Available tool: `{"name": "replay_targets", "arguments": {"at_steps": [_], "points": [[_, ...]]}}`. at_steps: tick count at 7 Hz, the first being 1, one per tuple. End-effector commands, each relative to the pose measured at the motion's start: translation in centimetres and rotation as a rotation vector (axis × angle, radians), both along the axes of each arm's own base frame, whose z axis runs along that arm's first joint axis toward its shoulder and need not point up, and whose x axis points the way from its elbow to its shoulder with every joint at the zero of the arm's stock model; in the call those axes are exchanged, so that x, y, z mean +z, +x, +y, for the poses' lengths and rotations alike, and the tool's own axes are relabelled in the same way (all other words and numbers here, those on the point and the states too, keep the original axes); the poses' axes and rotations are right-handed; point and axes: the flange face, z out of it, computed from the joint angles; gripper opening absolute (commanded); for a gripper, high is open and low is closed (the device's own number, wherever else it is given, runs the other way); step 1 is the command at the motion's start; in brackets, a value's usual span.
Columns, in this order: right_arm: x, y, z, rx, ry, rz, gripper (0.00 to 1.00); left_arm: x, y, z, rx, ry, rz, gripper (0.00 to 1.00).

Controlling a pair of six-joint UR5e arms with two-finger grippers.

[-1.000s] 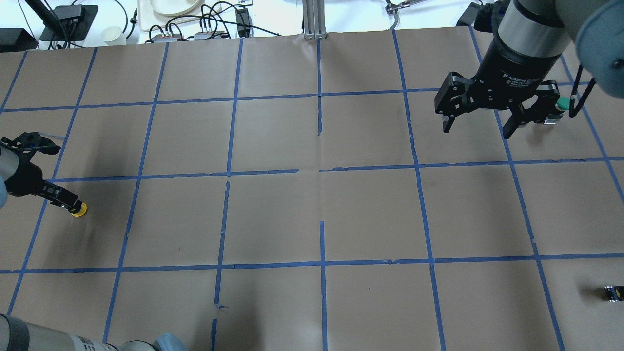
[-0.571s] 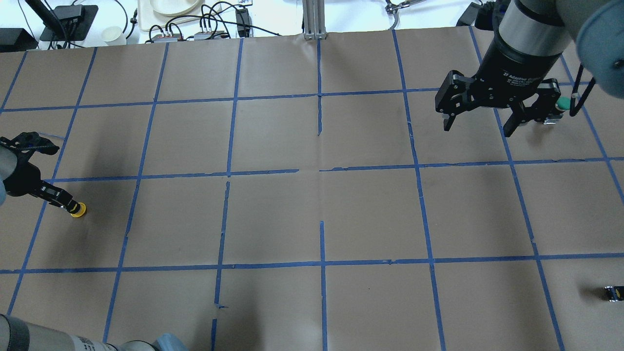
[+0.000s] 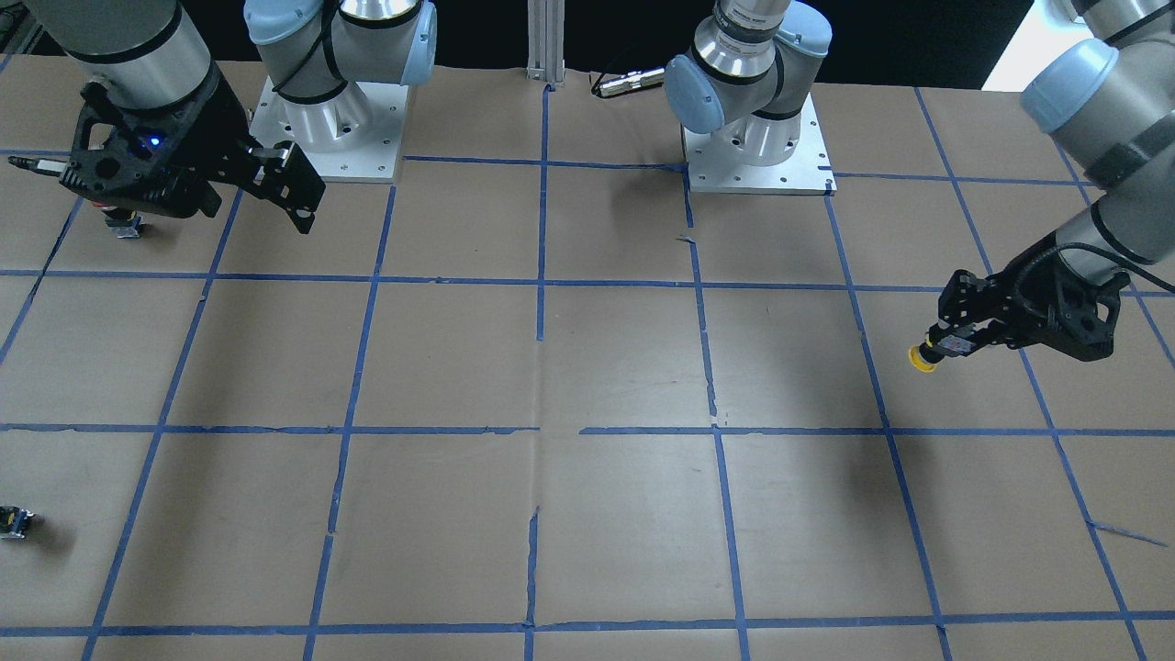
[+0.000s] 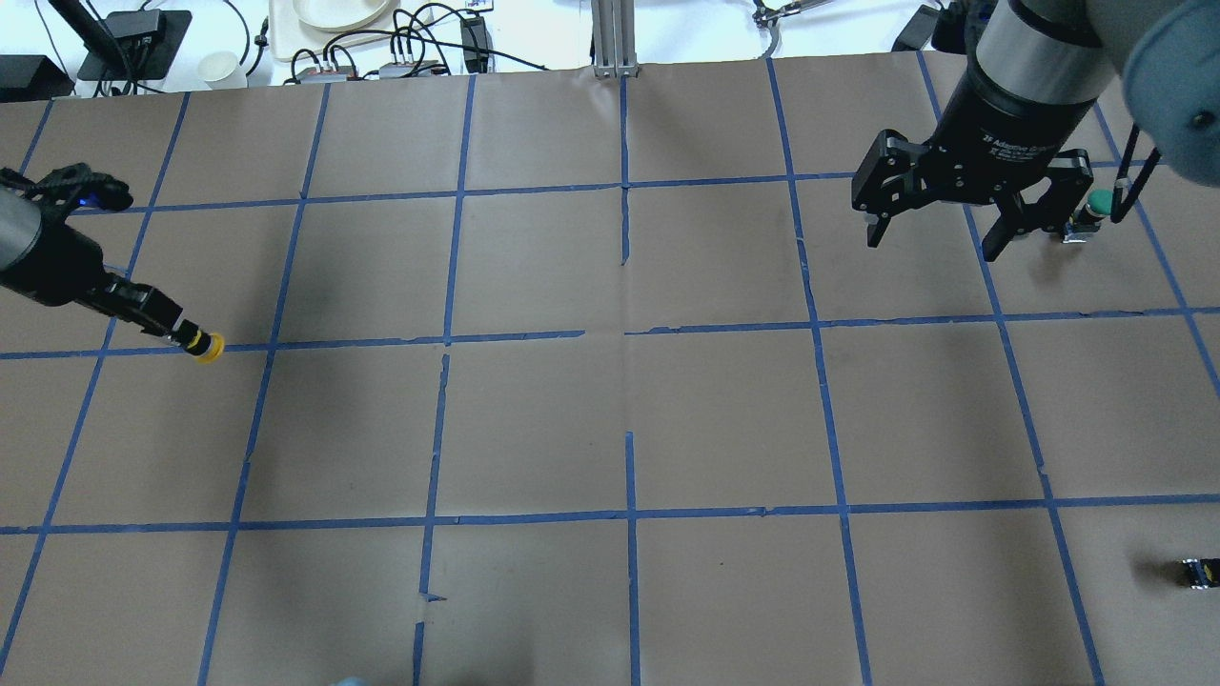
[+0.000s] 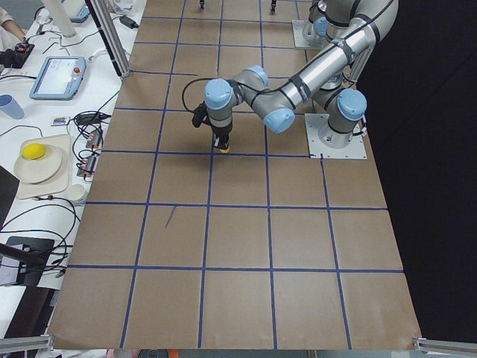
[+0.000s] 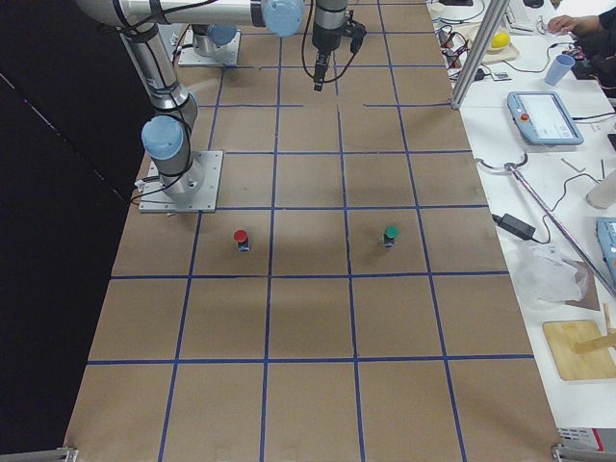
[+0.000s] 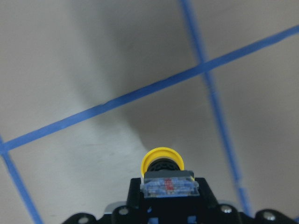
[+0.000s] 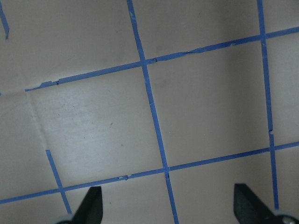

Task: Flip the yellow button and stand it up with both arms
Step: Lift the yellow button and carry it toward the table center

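Observation:
My left gripper (image 4: 179, 332) is shut on the base of the yellow button (image 4: 205, 346) and holds it near the table's left side, over a blue tape line. The yellow cap points away from the fingers, out and slightly down. In the left wrist view the cap (image 7: 161, 161) shows beyond the grey-blue base. The button also shows in the front-facing view (image 3: 920, 358) and the exterior left view (image 5: 223, 149). My right gripper (image 4: 932, 245) is open and empty, far off at the back right; its two fingertips (image 8: 91, 207) frame bare paper in the right wrist view.
A green-capped button (image 4: 1098, 203) stands just beside the right gripper. A red-capped button (image 6: 241, 237) stands nearer the right arm's base. Its small dark base shows at the front right edge of the top view. Brown paper with a blue tape grid covers the table (image 4: 629, 419).
My left gripper has carried the yellow button away from the front, up and to the right, onto the tape line. The right gripper has shifted only slightly toward the back.

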Motion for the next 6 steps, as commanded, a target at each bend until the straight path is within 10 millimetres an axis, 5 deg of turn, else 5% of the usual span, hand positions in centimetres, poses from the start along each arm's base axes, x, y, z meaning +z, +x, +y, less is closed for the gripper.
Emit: {"name": "replay_targets", "arguments": {"at_steps": [1,3,6], "points": [[-0.1,0.2,-1.0,-0.206,0.013,-0.118,1.0,3.7,-10.6,-1.3,0.041,0.017,0.2,0.02],[0.1,0.7,-2.2,-0.477,0.078,-0.368,1.0,5.3,-18.3,-1.3,0.084,0.027,0.401,0.02],[0.5,-0.1,-3.7,-0.801,0.238,-0.692,1.0,8.0,-23.8,-1.1,0.225,0.083,0.683,0.02]]}}
